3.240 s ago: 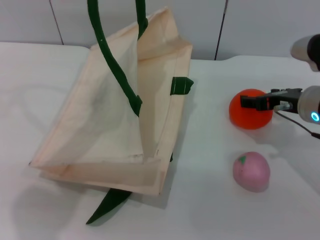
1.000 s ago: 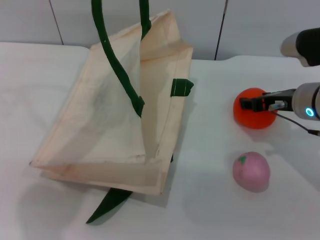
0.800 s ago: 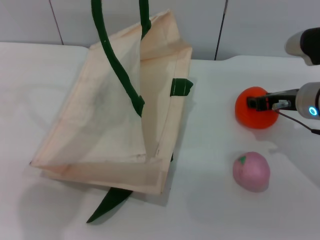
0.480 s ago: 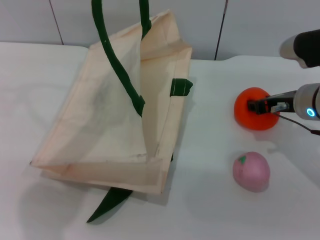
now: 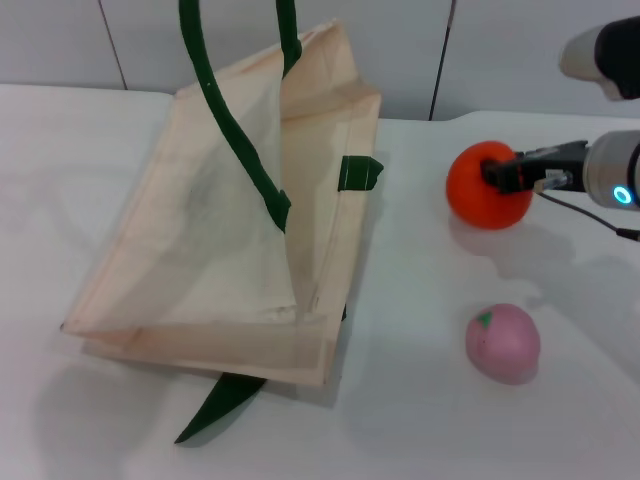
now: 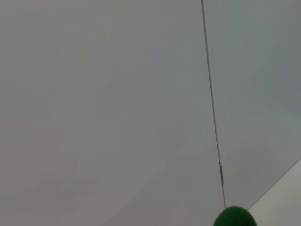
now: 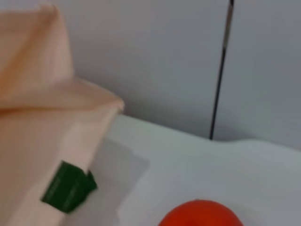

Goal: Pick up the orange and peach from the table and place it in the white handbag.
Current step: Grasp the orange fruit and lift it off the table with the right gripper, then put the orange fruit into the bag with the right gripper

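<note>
While the pale pink roundish peach rests nearest on the white desk, the right gripper clamps the bright orange-red round orange beyond it, right of the cream fabric handbag

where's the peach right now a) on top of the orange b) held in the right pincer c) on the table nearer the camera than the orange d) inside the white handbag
c: the peach lies on the table, apart from the orange gripped by the right pincer.
</note>
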Controlling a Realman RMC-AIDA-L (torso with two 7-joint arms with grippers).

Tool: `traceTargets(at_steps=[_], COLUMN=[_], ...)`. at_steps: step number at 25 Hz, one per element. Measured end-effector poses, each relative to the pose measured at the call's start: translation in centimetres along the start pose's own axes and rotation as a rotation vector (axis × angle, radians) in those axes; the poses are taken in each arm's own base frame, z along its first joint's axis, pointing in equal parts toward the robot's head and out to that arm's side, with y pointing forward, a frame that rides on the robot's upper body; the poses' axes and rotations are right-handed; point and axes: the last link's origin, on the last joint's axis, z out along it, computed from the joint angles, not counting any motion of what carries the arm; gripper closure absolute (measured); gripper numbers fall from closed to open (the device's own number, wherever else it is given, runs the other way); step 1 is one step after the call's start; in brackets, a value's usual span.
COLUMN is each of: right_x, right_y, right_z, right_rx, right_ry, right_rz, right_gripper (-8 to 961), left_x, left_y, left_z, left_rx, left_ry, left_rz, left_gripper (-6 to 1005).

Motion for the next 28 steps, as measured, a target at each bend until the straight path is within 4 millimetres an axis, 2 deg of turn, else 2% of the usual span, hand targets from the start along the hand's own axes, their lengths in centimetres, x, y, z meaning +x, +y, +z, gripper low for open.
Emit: traceTargets(at_steps=[6,12,16,22,28], right_x=[-1.5,-2.7,-2.9,-3.0,-3.4], right_y=[1.3,4.6,6.2,9.0,9.9], right_z=[-1.7,-2.5,-2.4,-1.2,-0.3], right_rx=[-0.034,-0.186,-0.249,-0.351,-0.392], right_ry=[-0.066,-0.13,-0.139,-0.125,-0.128], right_rz=[-0.046,-0.101,-0.136,-0.209,-0.233], right_gripper=[656,723,740,770,820], left_x=[-0.1,0.1,0.6,1.5,2.4], left_y=[0.0,0.1,0.4,0.9,1.9], left_z=[0.1,0.4,1.0,1.2,1.7], left_rx=[-0.001,-0.004,-0.004,-0.017,-0.047], left_ry=[-0.002,0.005,0.026,0.047,0.058], left_rz=[0.005,0.006,0.021,0.036,0.06], left_gripper=[877,877,877,877,877])
